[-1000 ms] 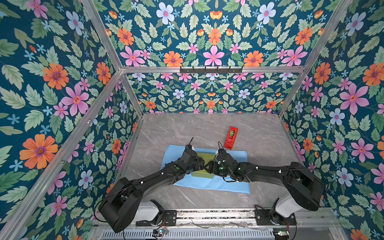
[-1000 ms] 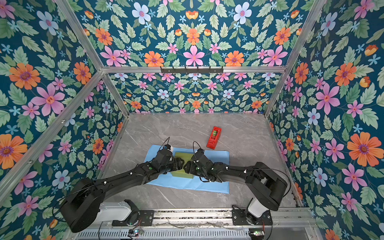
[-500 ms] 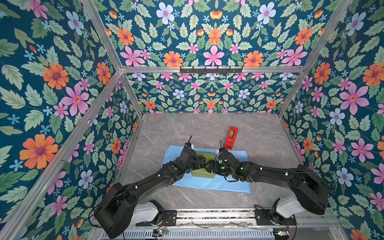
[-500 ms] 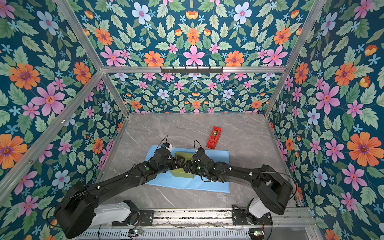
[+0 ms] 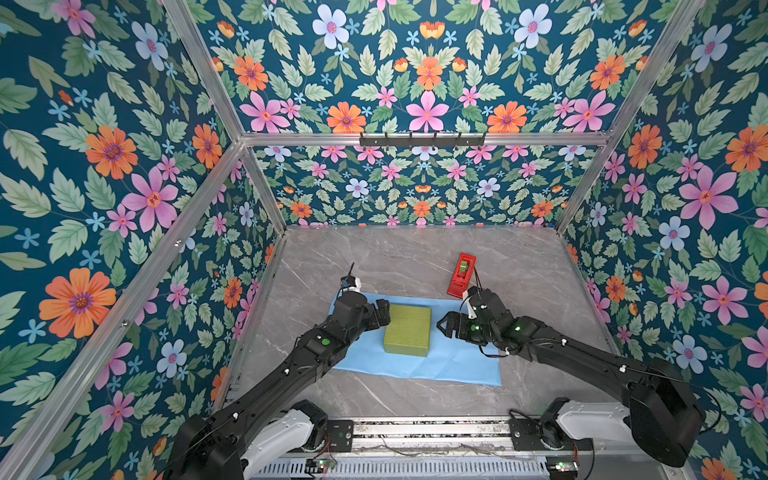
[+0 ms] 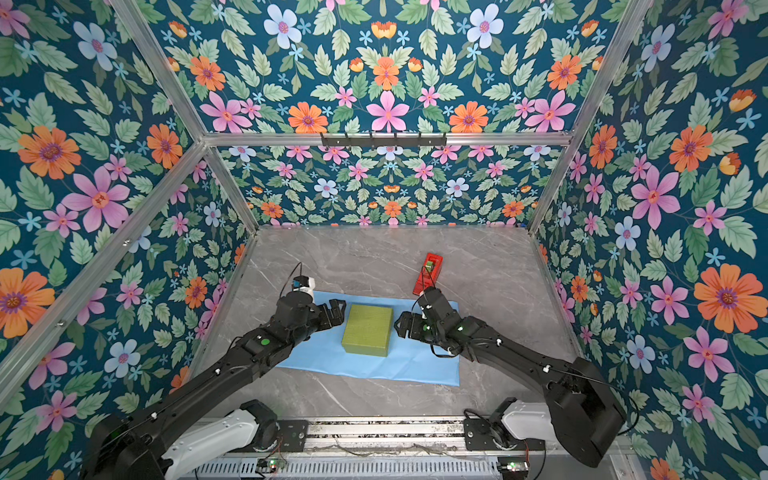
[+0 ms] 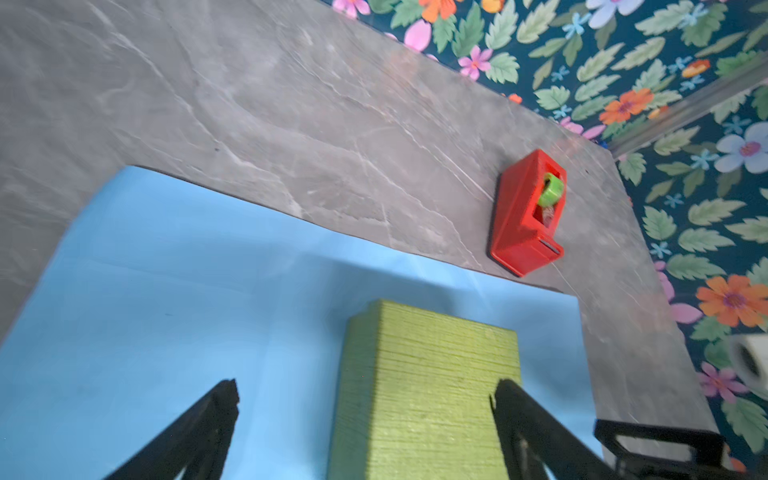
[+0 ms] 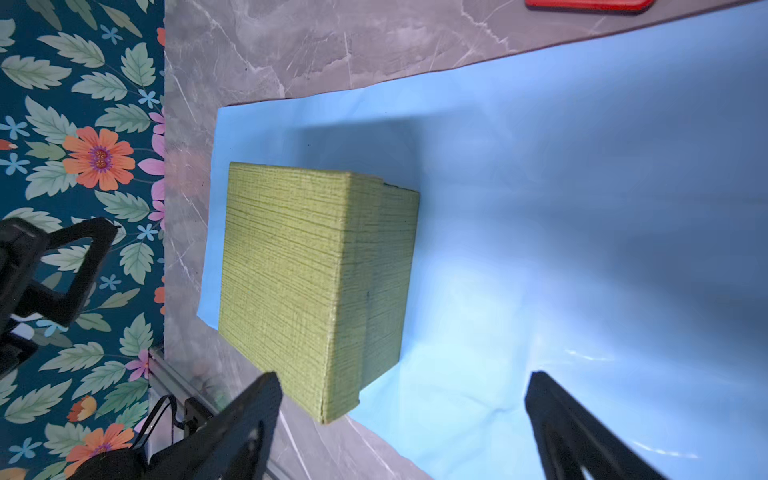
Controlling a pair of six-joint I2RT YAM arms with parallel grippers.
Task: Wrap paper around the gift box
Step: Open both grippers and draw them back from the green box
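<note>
Two spread tools flanking the gift box [image 5: 408, 329] on the paper [image 5: 457, 361].
In both top views, the left tool [image 5: 384, 311] and right tool [image 5: 444, 328] are raised, just beside opposite box sides; in each wrist view, the box is seen ahead of parted jaws.

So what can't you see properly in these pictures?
Paper under the box: hidden by the box, every view.
Part of the paper's left side: behind the left arm, both top views.
Paper's underside: face down, all views.
Tape dispenser: cut off by the right wrist view's edge.
White round thing: blurred, cut by the left wrist view's edge; can't tell what it is.
</note>
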